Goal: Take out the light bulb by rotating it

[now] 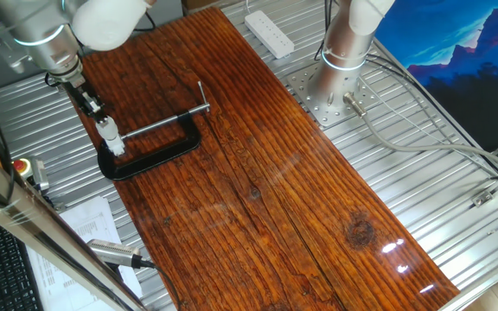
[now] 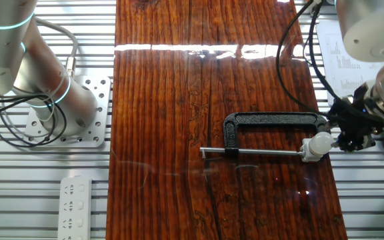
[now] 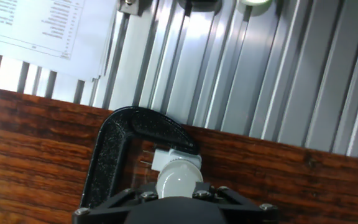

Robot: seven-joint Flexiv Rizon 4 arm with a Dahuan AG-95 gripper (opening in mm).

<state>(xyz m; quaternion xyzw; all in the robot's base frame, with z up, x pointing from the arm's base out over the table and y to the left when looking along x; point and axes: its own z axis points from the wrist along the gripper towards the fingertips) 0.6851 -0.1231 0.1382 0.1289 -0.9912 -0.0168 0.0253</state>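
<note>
At the edge of the wooden worktop [image 2: 212, 100], the light bulb [image 2: 321, 142] is sitting in a small white socket [image 3: 178, 158]. The socket is being held by a black clamp [image 2: 272, 120], and the clamp's long steel rod [image 2: 252, 153] is pointing at it from the side. In the hand view, the bulb's round white top is poking out just past the gripper [image 2: 349, 135]. The gripper is touching the bulb or sitting very close to it, but I cannot tell if its fingers are squeezing it or are apart, because the dark hand is hiding them.

Things could be going wrong from here. If the gripper is squeezing too softly, the smooth bulb may be slipping while the hand is turning. If it is squeezing too hard or pulling sideways, the bulb may be cracking. If the clamp is loose, the socket may be turning along with the bulb, so the bulb is never coming out.
</note>
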